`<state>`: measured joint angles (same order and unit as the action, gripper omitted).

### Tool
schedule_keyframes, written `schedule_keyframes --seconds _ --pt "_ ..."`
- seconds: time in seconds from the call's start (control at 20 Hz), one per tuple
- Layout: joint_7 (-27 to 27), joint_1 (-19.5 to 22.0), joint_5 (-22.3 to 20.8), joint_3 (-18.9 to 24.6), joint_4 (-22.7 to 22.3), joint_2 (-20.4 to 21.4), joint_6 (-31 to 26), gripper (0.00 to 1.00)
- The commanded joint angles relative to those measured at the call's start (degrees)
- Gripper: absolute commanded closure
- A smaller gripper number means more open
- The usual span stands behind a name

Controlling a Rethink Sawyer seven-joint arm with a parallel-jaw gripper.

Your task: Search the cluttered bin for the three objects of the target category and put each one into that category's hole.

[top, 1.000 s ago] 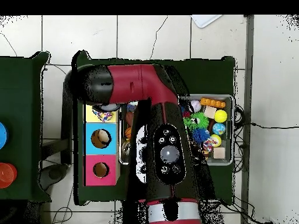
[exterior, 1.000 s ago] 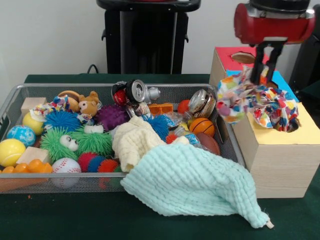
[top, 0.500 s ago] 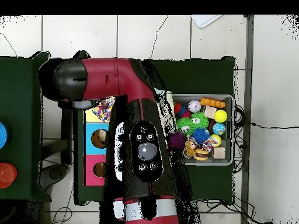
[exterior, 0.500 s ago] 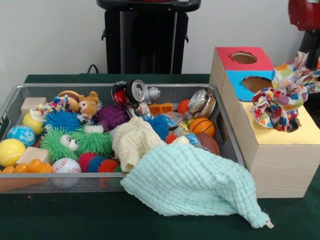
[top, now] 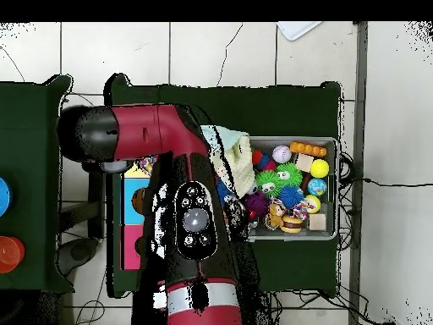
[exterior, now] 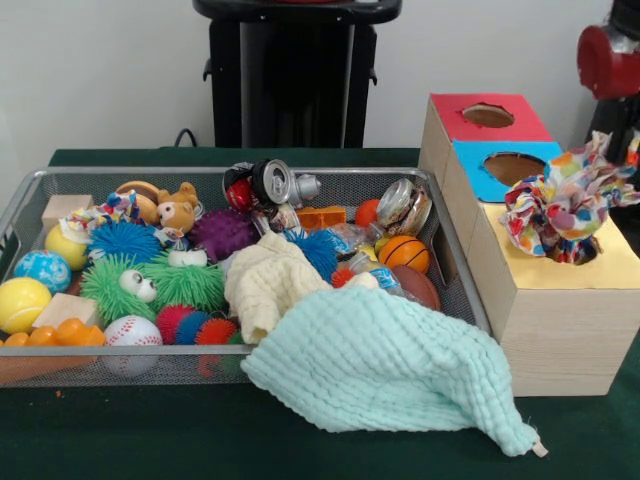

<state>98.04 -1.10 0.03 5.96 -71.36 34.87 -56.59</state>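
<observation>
A many-coloured patterned cloth lies bunched on the yellow end of the sorting box, over its hole and partly down in it. Only a red and dark part of my gripper shows at the right edge, just beside and above that cloth; it holds another patterned cloth. From overhead the red arm covers that end of the box. A mint green cloth hangs over the wire bin's front rim. A cream knitted cloth lies in the bin, and another patterned cloth sits at its left.
The box also has a red section with a hole and a blue section with a hole. The bin holds spiky balls, a baseball, a small basketball, cans, a teddy and wooden blocks.
One second ago the patterned cloth hung from my gripper above the box. My gripper still holds it over the yellow hole, and the arm has swung right, mostly out of the front view.
</observation>
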Motion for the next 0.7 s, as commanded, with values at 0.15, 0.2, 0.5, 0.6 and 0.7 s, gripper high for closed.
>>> schedule_keyframes --seconds 0.15,0.2,0.5,0.6,0.7 --pt "15.93 -1.21 0.23 -2.88 -10.25 -5.77 5.31 1.00" --pt "16.05 -1.67 -0.06 -3.46 -10.19 -6.01 5.21 1.00" --pt "14.73 -0.98 3.18 -2.41 -12.20 -8.03 4.79 1.00" --pt "14.00 -0.59 3.81 -1.78 -12.63 -9.01 5.53 1.00" --pt "13.35 -1.22 2.53 -2.67 -11.88 -9.64 6.49 1.00"
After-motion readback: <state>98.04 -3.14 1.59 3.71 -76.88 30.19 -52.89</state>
